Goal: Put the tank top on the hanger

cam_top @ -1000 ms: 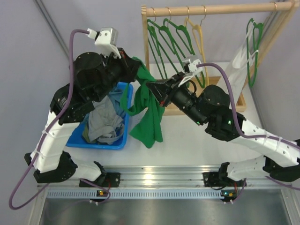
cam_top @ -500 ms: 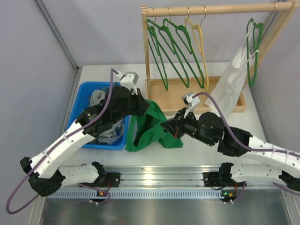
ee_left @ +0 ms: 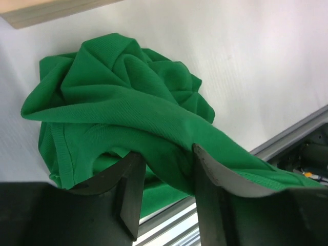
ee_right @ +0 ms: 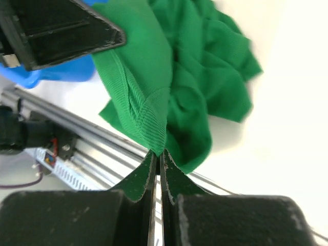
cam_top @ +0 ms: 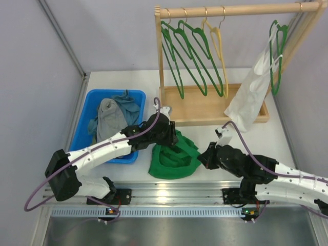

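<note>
Green cloth, the tank top (cam_top: 174, 160), lies bunched at the near edge of the table (cam_top: 215, 134) between the arms. The left gripper (ee_left: 166, 154) is opening at a fold and the right gripper (ee_right: 157, 154) pinches a ribbed hem. Spreading seems to be the step in hand; next, a strap opening must be pulled clear for the hanger (cam_top: 220, 56) on the far rail (cam_top: 230, 10).

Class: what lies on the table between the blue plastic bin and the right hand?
The bunched bright green fabric tank top, pinched by the right hand; the top view shows it.
</note>
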`<state>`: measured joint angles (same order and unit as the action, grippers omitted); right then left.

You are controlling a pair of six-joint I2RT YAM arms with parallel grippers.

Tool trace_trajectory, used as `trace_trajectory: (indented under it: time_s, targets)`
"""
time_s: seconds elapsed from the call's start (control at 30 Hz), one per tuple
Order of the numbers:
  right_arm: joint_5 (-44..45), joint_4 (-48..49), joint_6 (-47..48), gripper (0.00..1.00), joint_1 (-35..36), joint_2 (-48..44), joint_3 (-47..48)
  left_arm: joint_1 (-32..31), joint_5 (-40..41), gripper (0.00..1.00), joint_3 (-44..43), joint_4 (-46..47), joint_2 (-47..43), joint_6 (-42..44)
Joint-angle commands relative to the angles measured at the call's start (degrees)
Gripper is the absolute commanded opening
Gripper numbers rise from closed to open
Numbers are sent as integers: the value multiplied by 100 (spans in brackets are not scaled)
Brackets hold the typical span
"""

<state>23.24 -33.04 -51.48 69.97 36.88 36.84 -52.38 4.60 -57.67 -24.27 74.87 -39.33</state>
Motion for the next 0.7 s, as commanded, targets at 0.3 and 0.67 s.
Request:
trace_trajectory:
  time_s: [0.3,0.67]
  targets:
    - [954,-1407,-1223,2,78,205,-1,52,392,67,54,362,116,206]
    - [1121,-1741,-1435,16,-72,311,-37,52,524,73,107,37,-376,400]
